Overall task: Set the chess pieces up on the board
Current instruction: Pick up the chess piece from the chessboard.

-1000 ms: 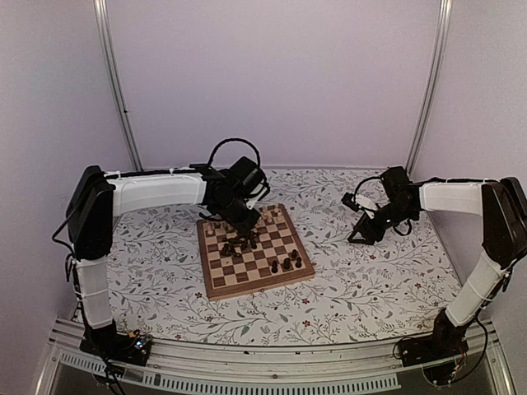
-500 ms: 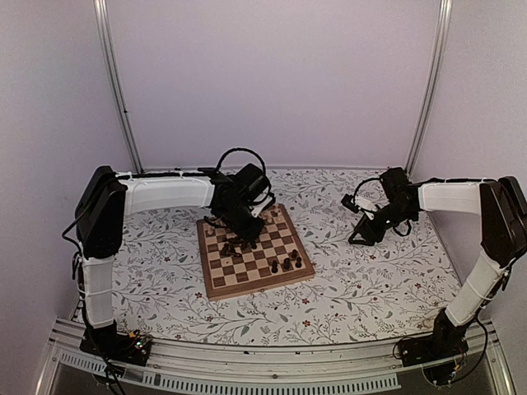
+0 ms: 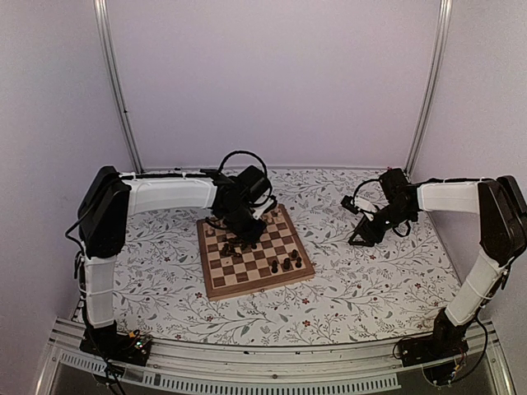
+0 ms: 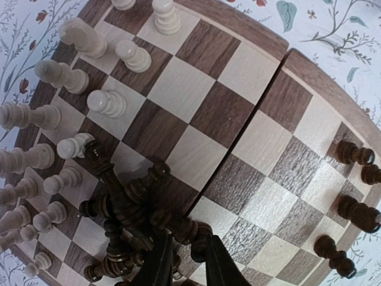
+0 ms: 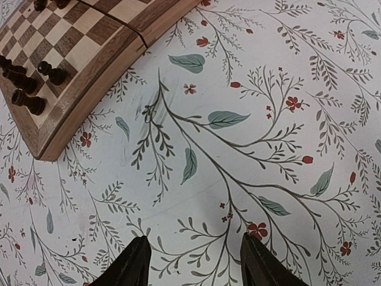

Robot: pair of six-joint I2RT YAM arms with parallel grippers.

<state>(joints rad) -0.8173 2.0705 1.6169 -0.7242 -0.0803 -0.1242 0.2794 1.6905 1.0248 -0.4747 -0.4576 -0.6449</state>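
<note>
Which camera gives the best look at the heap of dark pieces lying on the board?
Left wrist: the heap of dark pieces sits close up, with single figurines distinguishable on the board. Top external shows it only as a tiny dark clump. Right wrist misses it, catching just a board corner.

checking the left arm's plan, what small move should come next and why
Probably close the left fingers on a single dark piece from the heap on the board, then lift straight: they straddle the pile's edge and neighbours lie close.
</note>
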